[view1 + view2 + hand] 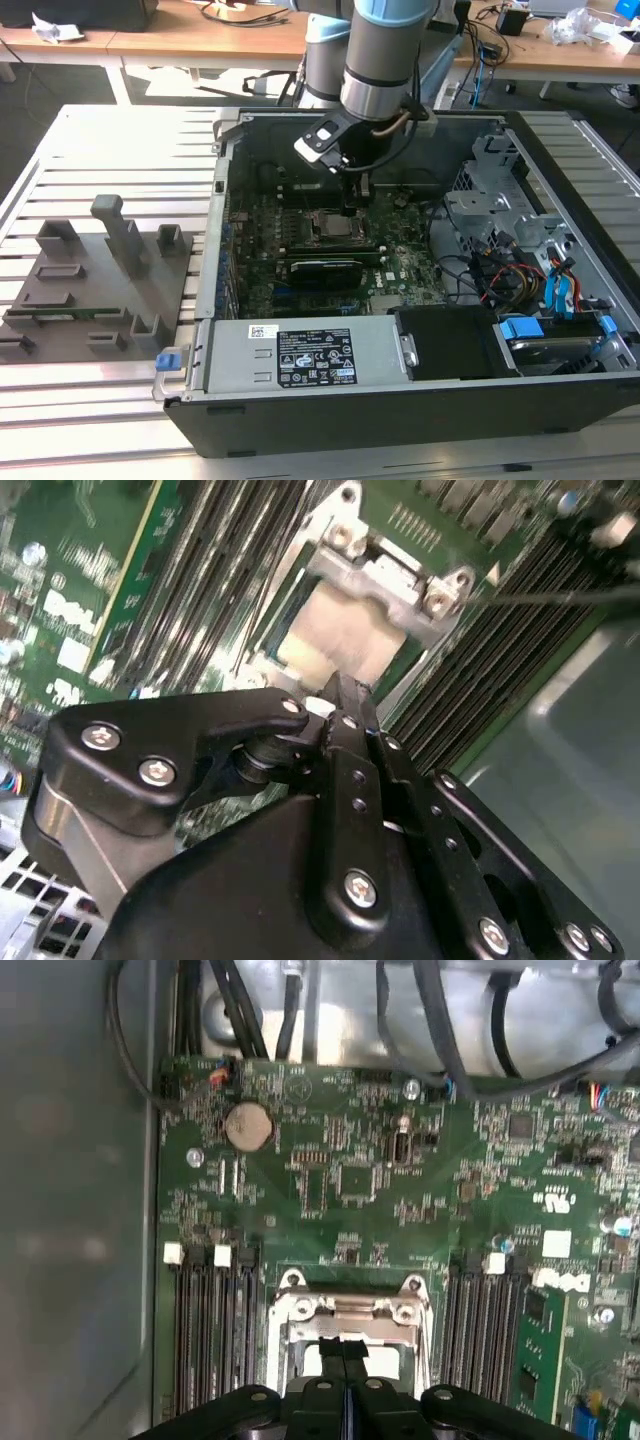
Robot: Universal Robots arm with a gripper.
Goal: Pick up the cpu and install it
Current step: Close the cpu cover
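Note:
The cpu (335, 635) lies flat in the socket on the green motherboard, its pale silvery-pink top showing under the metal socket frame (395, 580). In the first wrist view the cpu (310, 1360) shows as pale patches on either side of the fingertips, below the frame's bar (345, 1308). My gripper (335, 687) hangs just above the chip's edge, fingers pressed together with nothing between them. In the first wrist view the gripper (343, 1345) points straight down at the socket. In the exterior view the gripper (352, 205) reaches into the open computer case over the socket (335, 226).
Black memory slots (210, 1330) flank the socket on both sides. A long black card (325, 268) lies just in front of it, with the power supply (300, 360) nearer still. The drive cage and cables (510, 240) fill the exterior view's right. A grey parts fixture (90, 280) sits outside the case.

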